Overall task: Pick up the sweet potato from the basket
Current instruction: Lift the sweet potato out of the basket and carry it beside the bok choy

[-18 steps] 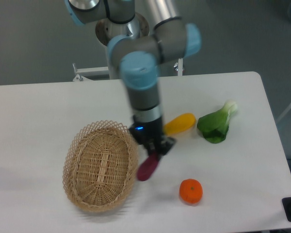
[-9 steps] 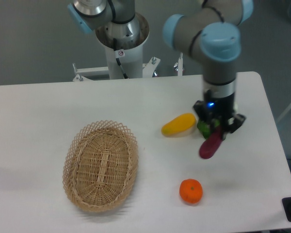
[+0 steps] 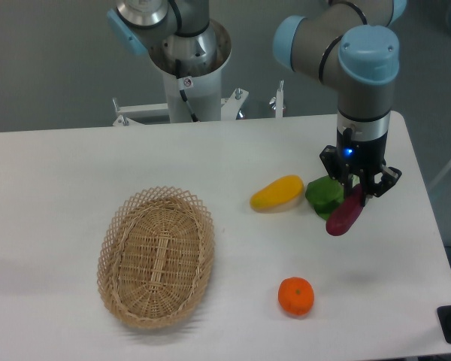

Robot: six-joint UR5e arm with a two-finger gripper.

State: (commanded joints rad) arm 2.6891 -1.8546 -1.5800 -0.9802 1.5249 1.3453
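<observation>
Hanging above the right part of the desk, the gripper (image 3: 358, 197) has its jaws closed on the sweet potato (image 3: 346, 213), which is pinched near its upper end and tilts down toward the front edge, clear of the surface as far as its shadow suggests. The basket (image 3: 156, 256) sits well apart, toward the front-left, and holds nothing visible; the pick looks done, judged from this. Main risk: the hold is off-centre, high on a tapered, smooth tuber, so most of its length hangs below the jaws. Any quick swing or stop could let it pivot or slide out. A drop here lands near the right edge of the desk, and the rounded shape could roll off it. Second risk: the leafy green vegetable (image 3: 324, 195) lies just beside the gripper, partly hidden behind it; a descent straight down or a sweep toward the left could clip or drag it, and nudge the yellow fruit (image 3: 277, 192) touching or nearly touching it. The orange (image 3: 295, 295) sits near the front edge, away from the gripper, and is less exposed. Contact depth of the fingers on the tuber cannot be judged from this view.
</observation>
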